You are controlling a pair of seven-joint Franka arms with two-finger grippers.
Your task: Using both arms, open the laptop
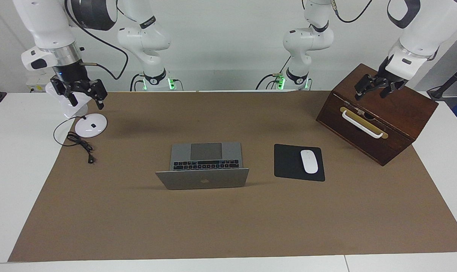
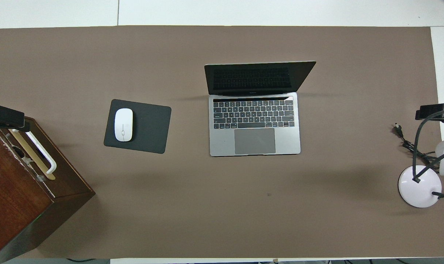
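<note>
The bench [image 1: 9, 170] carried a brown mat with the laptop [image 1: 206, 166] at its middle, lid already raised, so the opening looked done. The wooden box [image 1: 379, 124] sat toward the left arm's end. The left gripper [image 1: 375, 90] hung over that box, the right gripper [image 1: 83, 94] over the desk lamp [image 1: 90, 124], both with fingers apart. Nothing remained but retreating clear.

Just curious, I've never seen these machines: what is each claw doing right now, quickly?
Left gripper: open, holding nothing, over the wooden box.
Right gripper: open, holding nothing, over the desk lamp.
The laptop already stands open.
</note>
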